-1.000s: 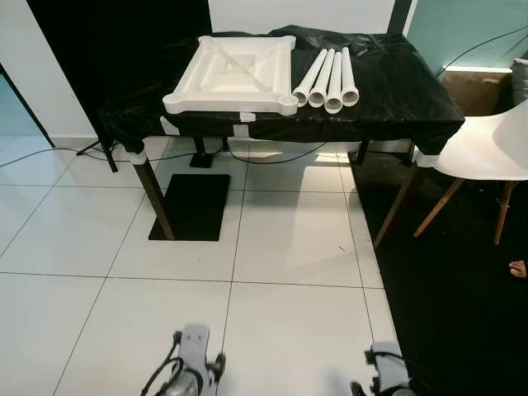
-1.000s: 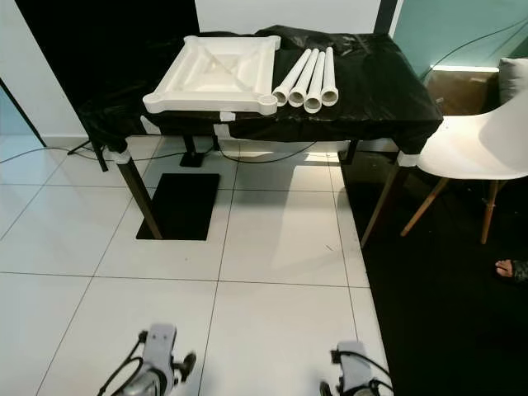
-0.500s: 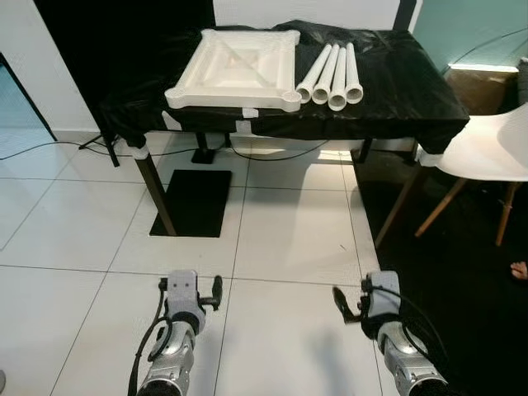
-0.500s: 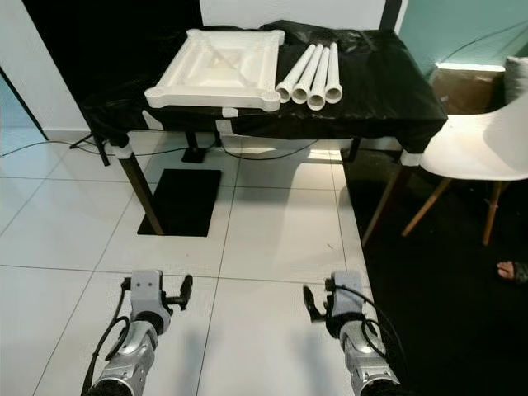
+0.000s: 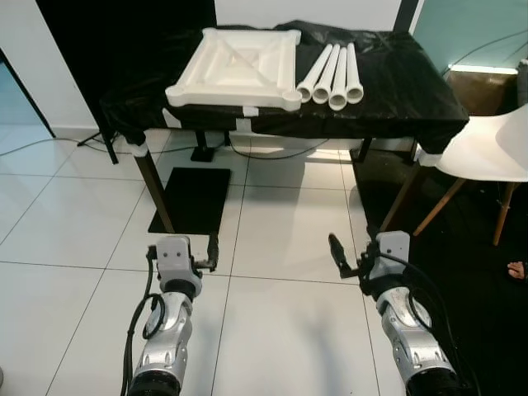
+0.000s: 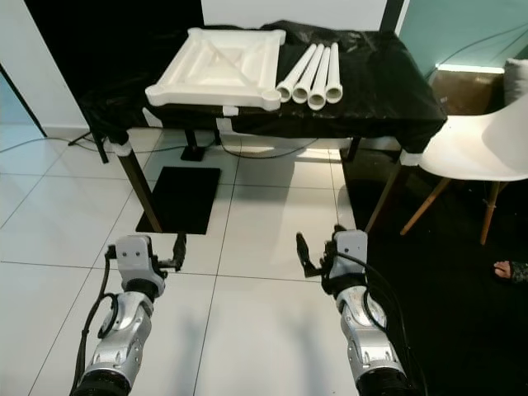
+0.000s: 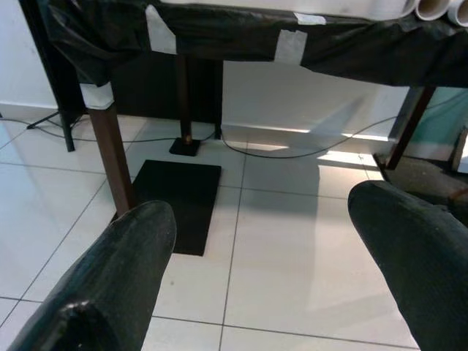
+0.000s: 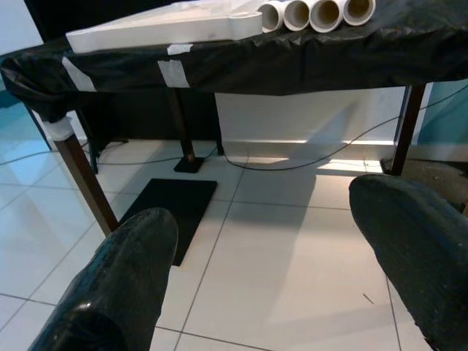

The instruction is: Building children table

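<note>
One white tabletop, four white tubes, apparently one chair.

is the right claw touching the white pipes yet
Apart. In the left eye view the right claw hangs over the floor tiles, well short of the white pipes on the table.

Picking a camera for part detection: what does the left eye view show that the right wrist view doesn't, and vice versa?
Left eye view adds: the ribbed top face of the white square plastic tabletop, the white chair, the left gripper and right gripper. Right wrist view adds: the four white plastic tubes end-on, black fingers spread close up. Shared: black-covered table, black floor plate.
</note>
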{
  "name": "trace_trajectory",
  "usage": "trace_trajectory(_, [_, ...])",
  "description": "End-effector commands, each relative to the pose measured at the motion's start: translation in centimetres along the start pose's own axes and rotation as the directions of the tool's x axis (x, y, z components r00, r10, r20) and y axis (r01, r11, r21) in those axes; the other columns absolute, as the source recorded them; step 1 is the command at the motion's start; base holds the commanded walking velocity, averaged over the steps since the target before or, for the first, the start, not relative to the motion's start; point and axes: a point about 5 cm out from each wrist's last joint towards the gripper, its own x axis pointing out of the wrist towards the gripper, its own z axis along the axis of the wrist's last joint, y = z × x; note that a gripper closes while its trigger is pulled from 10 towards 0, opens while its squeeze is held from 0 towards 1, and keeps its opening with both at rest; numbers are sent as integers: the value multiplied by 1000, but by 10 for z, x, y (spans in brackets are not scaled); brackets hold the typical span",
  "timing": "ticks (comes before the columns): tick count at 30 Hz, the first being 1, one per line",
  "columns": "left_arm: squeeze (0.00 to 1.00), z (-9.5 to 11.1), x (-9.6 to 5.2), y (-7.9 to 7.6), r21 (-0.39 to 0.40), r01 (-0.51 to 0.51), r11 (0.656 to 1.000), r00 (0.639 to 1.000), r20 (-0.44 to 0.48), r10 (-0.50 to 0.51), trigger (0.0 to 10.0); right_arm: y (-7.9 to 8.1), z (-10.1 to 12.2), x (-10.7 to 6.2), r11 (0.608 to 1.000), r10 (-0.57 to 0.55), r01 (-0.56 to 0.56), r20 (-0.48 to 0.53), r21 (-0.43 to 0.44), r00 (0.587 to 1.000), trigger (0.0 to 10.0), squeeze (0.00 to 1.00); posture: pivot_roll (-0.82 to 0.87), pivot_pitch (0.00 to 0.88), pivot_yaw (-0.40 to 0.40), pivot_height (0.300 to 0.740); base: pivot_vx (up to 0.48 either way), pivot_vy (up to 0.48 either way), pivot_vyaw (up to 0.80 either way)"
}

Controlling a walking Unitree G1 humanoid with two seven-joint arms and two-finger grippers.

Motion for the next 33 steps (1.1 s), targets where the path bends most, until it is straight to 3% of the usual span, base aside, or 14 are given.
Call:
trace_trajectory(1, [0, -1, -5, 0, 14, 17, 1000, 1000, -16, -16, 10000, 2, -3, -6, 1000, -26, 26, -34, 11, 999, 10000, 0, 21, 0, -10, 740, 0, 0, 0])
trace_trajectory(6, [0, 3, -5, 1, 38, 7, 999, 1000, -3, -7, 10000, 3, 0, -6, 999, -40, 41, -38, 15, 998, 10000, 0, 20, 0, -11, 740, 0, 0, 0])
trace_trajectory(11, [0, 10, -4, 2, 51, 19, 999, 1000, 2, -19, 10000, -1, 5, -3, 998, -57, 56, -35, -34, 998, 10000, 0, 12, 0, -6, 740, 0, 0, 0])
trace_trajectory(24, [0, 25, 5, 11, 61, 11, 998, 1000, 21, -12, 10000, -2, 16, 1, 999, -30, 30, -13, -16, 999, 10000, 0, -1, 0, 3, 740, 0, 0, 0])
trace_trajectory(33, [0, 33, 8, 9, 57, 26, 998, 999, 33, -28, 10000, -6, 26, 3, 999, -42, 42, 14, -20, 999, 10000, 0, -5, 0, 14, 740, 0, 0, 0])
